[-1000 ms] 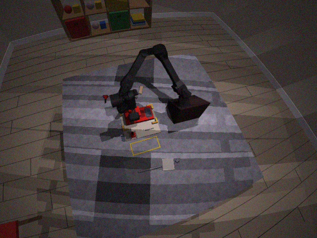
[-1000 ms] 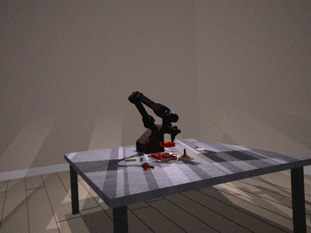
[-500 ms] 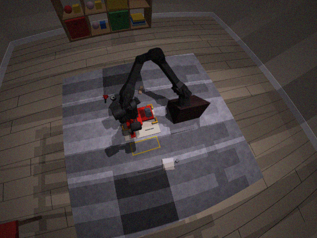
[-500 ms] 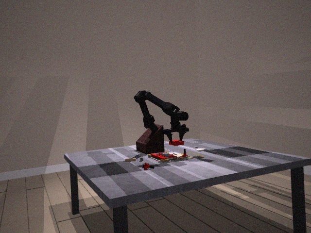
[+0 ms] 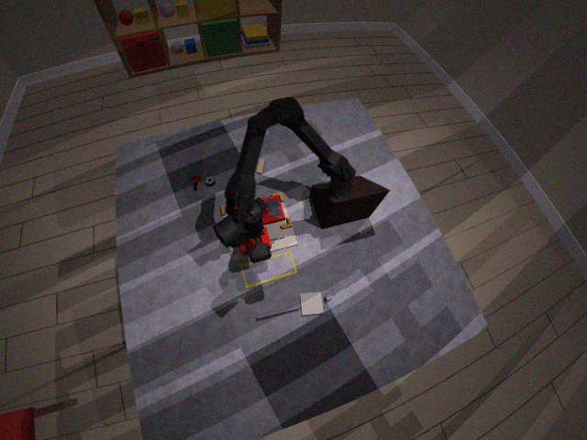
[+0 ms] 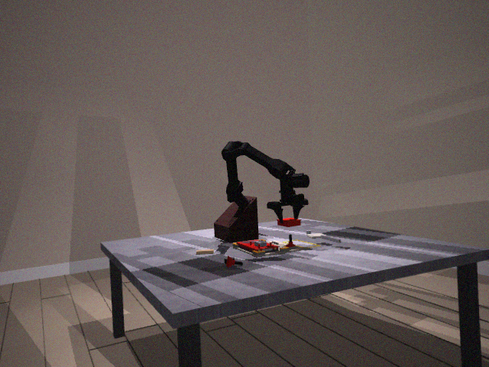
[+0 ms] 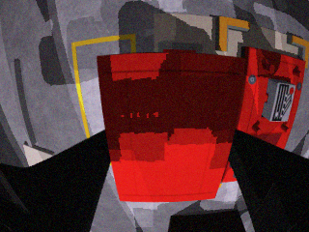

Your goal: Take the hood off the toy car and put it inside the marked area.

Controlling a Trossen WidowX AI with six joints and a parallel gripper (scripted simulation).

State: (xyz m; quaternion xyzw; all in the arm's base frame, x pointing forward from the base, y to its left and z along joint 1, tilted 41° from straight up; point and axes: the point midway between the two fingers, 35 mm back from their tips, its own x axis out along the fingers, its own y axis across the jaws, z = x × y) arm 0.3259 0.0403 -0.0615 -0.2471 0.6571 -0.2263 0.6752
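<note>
My gripper (image 5: 252,246) (image 6: 288,216) (image 7: 170,135) is shut on the red hood (image 5: 246,246) (image 6: 288,222) (image 7: 170,123) and holds it flat, well above the table. The toy car (image 5: 273,214) (image 6: 254,245) (image 7: 270,96), red with a grey engine block, sits on a beige plate with orange corner brackets, just behind the hood. The marked area is a yellow outline (image 5: 271,280) (image 7: 80,84) on the grey table. In the wrist view the hood covers its right part, and the outline's left side shows beside the hood.
The arm's dark brown base block (image 5: 348,201) (image 6: 237,221) stands right of the car. A beige card (image 5: 311,302) and a thin rod (image 5: 277,313) lie in front of the outline. A small red part (image 5: 194,181) (image 6: 231,261), a grey wheel (image 5: 208,180) and a wooden piece (image 5: 260,165) lie behind.
</note>
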